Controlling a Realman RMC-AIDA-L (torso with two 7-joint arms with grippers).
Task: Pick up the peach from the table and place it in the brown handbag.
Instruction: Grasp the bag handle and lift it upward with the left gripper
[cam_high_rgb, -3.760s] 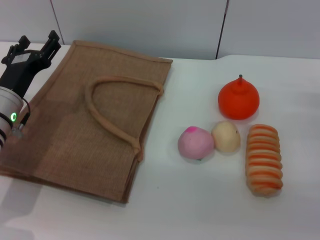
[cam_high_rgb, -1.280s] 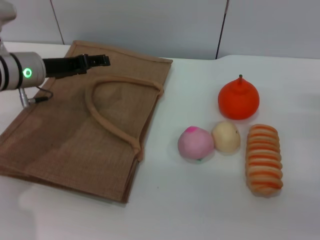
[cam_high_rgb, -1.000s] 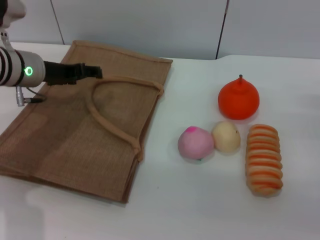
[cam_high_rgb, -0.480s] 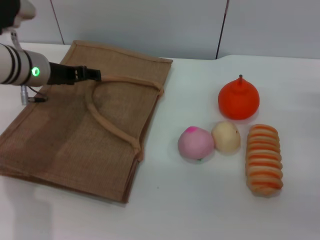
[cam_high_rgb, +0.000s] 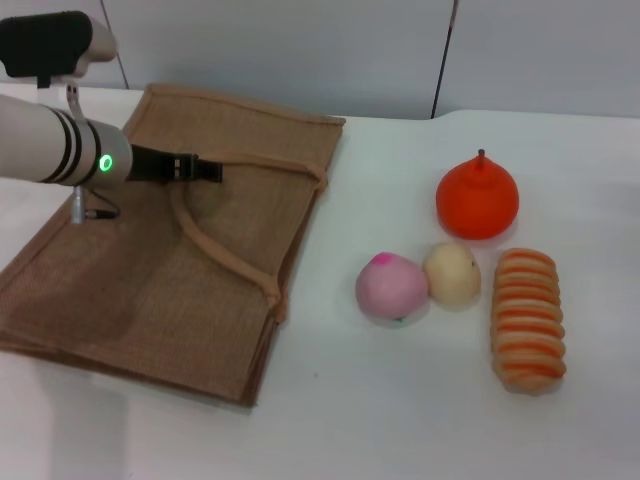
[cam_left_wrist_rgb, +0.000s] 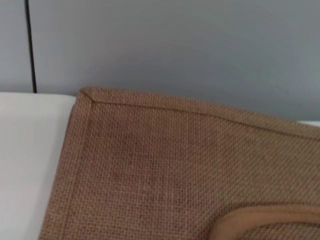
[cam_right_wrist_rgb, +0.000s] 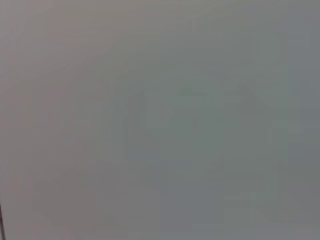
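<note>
Broadly, a smooth white bench (cam_high_rgb: 400, 400) is seen in front of pale grey wall panels split by a dark vertical seam. No brand, label or legible writing can be made out on anything; only a green light is lit on the left arm's wrist.

The left gripper (cam_high_rgb: 205, 170) is held low over the brown handbag (cam_high_rgb: 150, 270), which lies flat on the bench with its loop handle (cam_high_rgb: 225, 250) on top. The jaws are seen edge-on as one thin dark shape at the handle's upper bend, so whether they are spread or pressed together cannot be told. The peach (cam_high_rgb: 392, 285) rests on the bench well away from the jaws, beyond the bag's open edge, touching a pale beige fruit (cam_high_rgb: 452, 273). An orange stemmed fruit (cam_high_rgb: 477, 197) and a ridged striped bread roll (cam_high_rgb: 528, 318) lie farther off still.

Only the head view takes in the fruit and the arm. In the left wrist view the bag's far corner, its stitched hem and a curve of handle are shown against the wall. Nothing but blank grey is given by the right wrist view, and the right gripper is not seen.
</note>
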